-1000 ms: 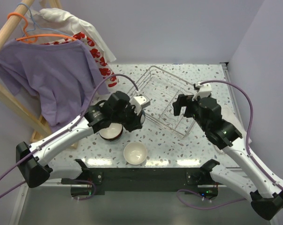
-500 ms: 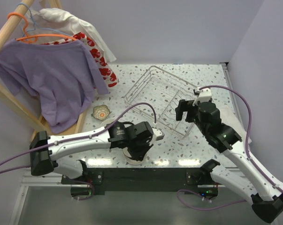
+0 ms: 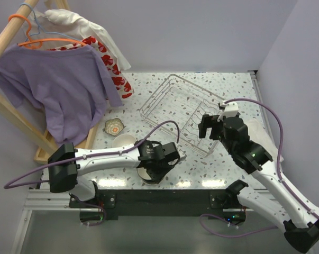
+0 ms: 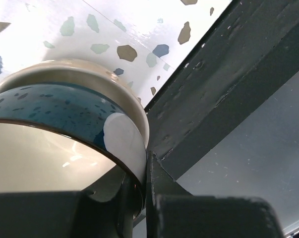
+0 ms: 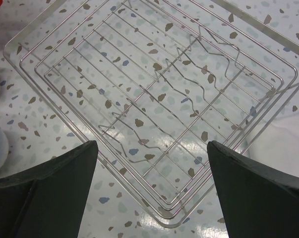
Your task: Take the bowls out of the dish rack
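1. The top camera looked down from high on the near side of the dish rack point(image 3: 180, 106), taking in the whole table point(image 3: 238, 87).
2. The right wrist camera hung close over the dish rack, facing down into it.
3. The left wrist camera sat almost against a teal bowl point(image 4: 55, 111), on the near side of the dish rack, beside the table's dark front rail point(image 4: 213, 99).
4. The top and right wrist views shared the dish rack.

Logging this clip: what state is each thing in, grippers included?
Silver wire dish rack: empty, flat on the table.
Teal speckled ceramic bowl: upright, rim gripped, over a cream bowl.
Left gripper: shut on the teal bowl's rim.
Right gripper: open, above the rack.
Small flower-patterned bowl: upright on the table.
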You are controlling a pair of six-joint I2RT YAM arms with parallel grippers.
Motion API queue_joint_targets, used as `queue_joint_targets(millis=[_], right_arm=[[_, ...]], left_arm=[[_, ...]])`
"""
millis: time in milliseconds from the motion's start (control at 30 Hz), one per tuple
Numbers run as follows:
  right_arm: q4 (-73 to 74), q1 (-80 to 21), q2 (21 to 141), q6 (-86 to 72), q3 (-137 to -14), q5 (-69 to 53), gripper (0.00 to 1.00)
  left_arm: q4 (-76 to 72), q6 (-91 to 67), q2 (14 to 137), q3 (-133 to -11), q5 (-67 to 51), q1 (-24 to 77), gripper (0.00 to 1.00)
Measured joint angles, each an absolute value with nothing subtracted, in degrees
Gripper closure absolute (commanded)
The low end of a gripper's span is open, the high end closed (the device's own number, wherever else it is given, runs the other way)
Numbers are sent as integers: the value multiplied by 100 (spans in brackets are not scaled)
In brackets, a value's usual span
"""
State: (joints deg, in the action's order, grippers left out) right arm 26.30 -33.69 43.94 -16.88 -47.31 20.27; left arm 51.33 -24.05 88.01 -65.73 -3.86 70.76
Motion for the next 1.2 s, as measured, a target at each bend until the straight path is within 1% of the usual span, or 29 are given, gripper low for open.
queue_joint_targets(millis=[33,67,100,133,200,233,300,333,400,433,533,633,733,967,1200], right_arm=[[2628,-3369,4390,-1688,-4731,2029,4],[2628,-3369,4388,-1688,-4731,2029,4],[2628,-3369,4388,-1686,-4731,2032,4],[2628,-3369,4388,-1686,-4731,2032,4],[2628,-3369,4388,-1686,-4731,2032,4],[2628,-3369,4388,-1686,-4729,2034,4],[2630,-3369,4388,-1686,-4729,2034,4],[2630,-3369,4388,-1686,-4729,2036,4],[2630,-3369,4386,-1688,-4729,2036,4],[2630,-3369,4383,-1686,-4729,2040,4],[2630,-3369,4381,-1686,-4729,2056,4],[2637,-3369,4388,-1684,-4729,2056,4],[2637,-3369,4442,-1684,-4731,2056,4],[2685,-3369,4976,-1634,-4943,2204,1],[2943,-3177,5848,-1557,-5892,2351,1]], left_arm=[[5120,-2449,8836,-6573,-408,7102,91],[5116,-2458,8864,-6573,-425,7122,82],[5111,-2477,8895,-6573,-429,7144,77],[5105,-2499,8919,-6573,-432,7168,67],[5092,-2543,8934,-6573,-429,7203,54],[5096,-2596,8934,-6578,-432,7214,41],[5096,-2676,8934,-6578,-421,7244,32],[5098,-2685,8932,-6578,-419,7251,24],[5103,-2742,8914,-6584,-408,7269,17],[5109,-2755,8899,-6598,-392,7279,11],[5111,-2797,8801,-6696,-309,7279,7],[5059,-2788,8637,-6862,-276,7223,6],[4932,-2744,8412,-6997,-301,6958,4],[4401,-2460,7815,-7028,-274,5518,2],[3826,-2174,7078,-6788,-395,3651,0]])
